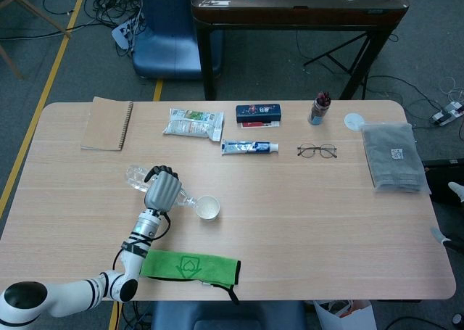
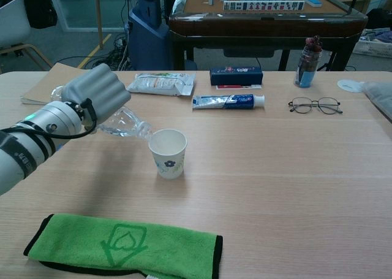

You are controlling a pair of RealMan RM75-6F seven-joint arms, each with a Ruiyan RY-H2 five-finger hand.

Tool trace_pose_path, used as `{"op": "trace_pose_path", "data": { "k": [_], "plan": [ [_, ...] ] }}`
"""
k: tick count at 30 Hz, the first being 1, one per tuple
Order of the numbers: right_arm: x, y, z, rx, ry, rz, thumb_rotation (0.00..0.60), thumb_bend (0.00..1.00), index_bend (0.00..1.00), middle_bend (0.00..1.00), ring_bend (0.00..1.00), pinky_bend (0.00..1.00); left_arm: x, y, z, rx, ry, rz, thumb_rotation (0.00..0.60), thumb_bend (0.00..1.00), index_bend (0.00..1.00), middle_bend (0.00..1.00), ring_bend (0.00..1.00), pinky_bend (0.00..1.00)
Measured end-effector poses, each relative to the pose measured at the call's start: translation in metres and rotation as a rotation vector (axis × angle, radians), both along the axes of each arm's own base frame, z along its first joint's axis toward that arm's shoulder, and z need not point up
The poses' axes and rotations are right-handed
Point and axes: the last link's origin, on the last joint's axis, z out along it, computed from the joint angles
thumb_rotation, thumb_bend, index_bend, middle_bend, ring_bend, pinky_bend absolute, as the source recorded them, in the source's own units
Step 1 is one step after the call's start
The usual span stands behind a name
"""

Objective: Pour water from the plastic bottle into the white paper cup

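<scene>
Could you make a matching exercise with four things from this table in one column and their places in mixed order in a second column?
Things:
1. bottle
2. cup
3. towel
4. glasses

Places:
A. flat at the near table edge
B. right of the toothpaste
C. tilted in the left robot hand
D. upright under the bottle's mouth

Pairs: 1-C, 2-D, 3-A, 4-B

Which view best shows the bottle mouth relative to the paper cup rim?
The chest view: the plastic bottle, held tilted by the left hand, has its mouth at the white paper cup rim. The head view shows both small from above.
</scene>
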Motion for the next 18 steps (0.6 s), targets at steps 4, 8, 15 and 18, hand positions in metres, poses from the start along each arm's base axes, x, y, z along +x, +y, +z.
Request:
{"op": "trace_pose_path", "data": {
  "k": [4,8,15,18],
  "plan": [
    [0.0001,0.0001,-0.0003,0.000,0.001,0.000,0.600,0.00,0.20,0.25,0.23,0.50,0.0001,-0.0011,-0.0005,0.002,0.007,-0.004,0.600,0.02,0.63,0.59,0.52,0.70],
    [0.0003,0.0002,-0.0007,0.001,0.003,0.000,0.600,0.00,0.20,0.25,0.23,0.50,0.0005,-0.0019,-0.0009,0.005,0.014,-0.007,0.600,0.02,0.63,0.59,0.52,0.70],
    [0.0002,0.0003,-0.0009,0.002,0.002,0.000,0.600,0.00,0.20,0.25,0.23,0.50,0.0001,-0.0026,-0.0022,0.004,0.010,0.002,0.600,0.02,0.63,0.59,0.52,0.70],
    [0.0002,0.0005,-0.0007,0.002,0.001,0.001,0.600,0.00,0.20,0.25,0.23,0.50,0.0003,-0.0032,-0.0032,-0.001,-0.003,0.017,0.600,0.02,0.63,0.59,0.52,0.70]
  ]
}}
